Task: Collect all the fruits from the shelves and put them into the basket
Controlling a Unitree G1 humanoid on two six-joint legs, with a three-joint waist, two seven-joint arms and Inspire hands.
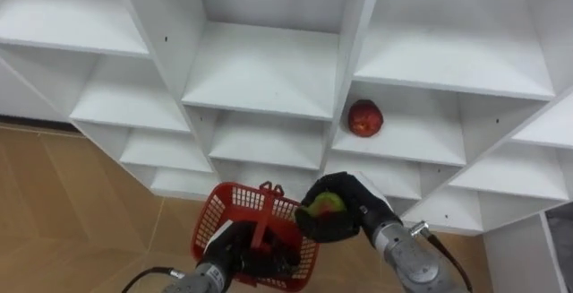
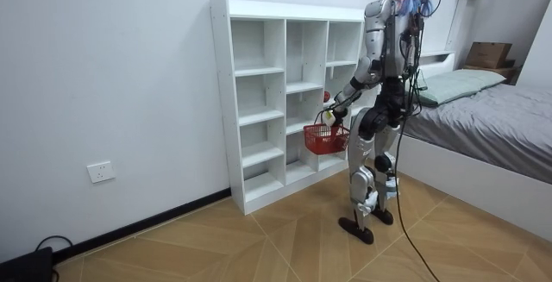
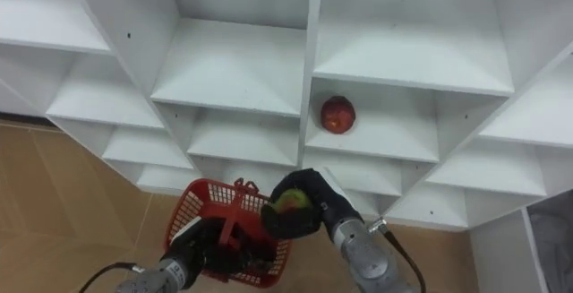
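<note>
We logged right hand [image 1: 345, 223] curled round green fruit [image 1: 327, 204], just above the right rim of basket [image 1: 228, 208] | left hand [image 1: 235, 250] gripped basket handle | red fruit [image 1: 365, 118] on closet shelf [image 1: 412, 139] beyond, nearer right hand.

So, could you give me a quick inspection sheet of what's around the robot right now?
Surface: white closet of open shelves; the robot stands facing it.
Job's things: red apple on a right-column shelf; greenish fruit in the right hand; red basket low in front.
Clutter: nothing seen.
Hands: right hand, fingers curled round the greenish fruit at the basket's right edge; left hand holds the basket.
Cables: dark cord on the floor by the wall.
Surroundings: wooden floor, bed, wall socket.
</note>
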